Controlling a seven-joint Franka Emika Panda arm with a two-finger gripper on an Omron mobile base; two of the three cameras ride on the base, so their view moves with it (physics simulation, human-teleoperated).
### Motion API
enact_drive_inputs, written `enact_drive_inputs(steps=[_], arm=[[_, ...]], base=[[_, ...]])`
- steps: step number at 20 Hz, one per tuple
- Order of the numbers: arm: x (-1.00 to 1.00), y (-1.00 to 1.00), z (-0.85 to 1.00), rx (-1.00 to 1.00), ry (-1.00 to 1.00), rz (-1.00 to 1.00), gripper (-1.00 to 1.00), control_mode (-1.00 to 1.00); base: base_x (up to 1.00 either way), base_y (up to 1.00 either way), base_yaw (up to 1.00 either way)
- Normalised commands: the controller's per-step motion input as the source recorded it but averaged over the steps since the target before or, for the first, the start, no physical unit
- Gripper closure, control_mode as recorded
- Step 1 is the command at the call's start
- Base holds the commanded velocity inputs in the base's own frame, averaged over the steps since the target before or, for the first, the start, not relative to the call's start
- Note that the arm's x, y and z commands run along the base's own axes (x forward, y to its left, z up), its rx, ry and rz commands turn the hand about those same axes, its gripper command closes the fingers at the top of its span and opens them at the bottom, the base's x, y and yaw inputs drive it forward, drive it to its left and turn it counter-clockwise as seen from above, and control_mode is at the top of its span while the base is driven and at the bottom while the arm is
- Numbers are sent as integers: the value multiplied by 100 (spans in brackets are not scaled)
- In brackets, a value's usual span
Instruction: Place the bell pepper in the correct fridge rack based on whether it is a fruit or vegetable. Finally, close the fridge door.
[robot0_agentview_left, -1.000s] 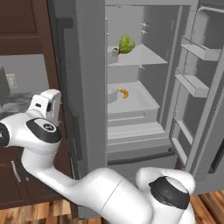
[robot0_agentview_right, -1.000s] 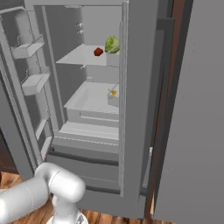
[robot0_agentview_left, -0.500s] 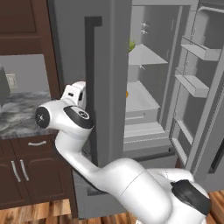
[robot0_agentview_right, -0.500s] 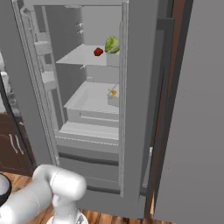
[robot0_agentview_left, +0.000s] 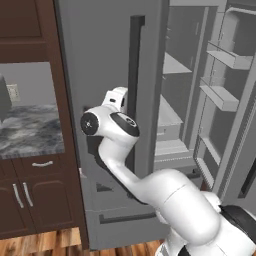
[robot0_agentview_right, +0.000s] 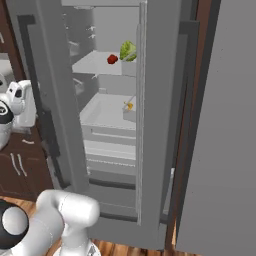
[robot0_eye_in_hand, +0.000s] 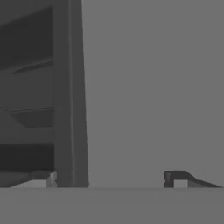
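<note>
the bell pepper (robot0_agentview_right: 112, 59) is a small glossy red shape on the upper white fridge shelf (robot0_agentview_right: 95, 65), just beside a leafy green vegetable (robot0_agentview_right: 128, 50) to its right; its stem is too small to make out. lower down, a small yellow item (robot0_agentview_right: 129, 105) sits at the back of a white drawer-like rack, probably the banana, though it is too tiny to be sure.

the fridge door (robot0_agentview_left: 107, 100) is swung partway across the opening and hides most of the interior in the left base view. the robot's wrist and hand sit against the door's outer face, next to the dark vertical handle (robot0_agentview_left: 134, 75). in the hand view the gripper (robot0_eye_in_hand: 109, 178) shows two dark tips set wide apart, with nothing between them, facing the flat grey door.

to the left are dark wood cabinets (robot0_agentview_left: 30, 190), a marbled grey counter (robot0_agentview_left: 27, 132) and a wood floor.
</note>
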Motion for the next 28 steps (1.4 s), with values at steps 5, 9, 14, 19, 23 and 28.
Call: enact_drive_inputs(steps=[5, 9, 14, 19, 23, 28], arm=[[65, -20, 26, 0, 2, 0, -100, -100], [83, 0, 17, 0, 3, 0, -100, -100], [77, -5, 3, 0, 1, 0, -100, -100], [66, -23, 0, 0, 0, 1, -100, -100], [27, -28, 0, 0, -1, 4, -100, -100], [-96, -7, 0, 1, -22, 3, -100, -100]], base=[[0, 0, 0], [0, 0, 0], [0, 0, 0], [0, 0, 0], [0, 0, 0], [0, 0, 0]])
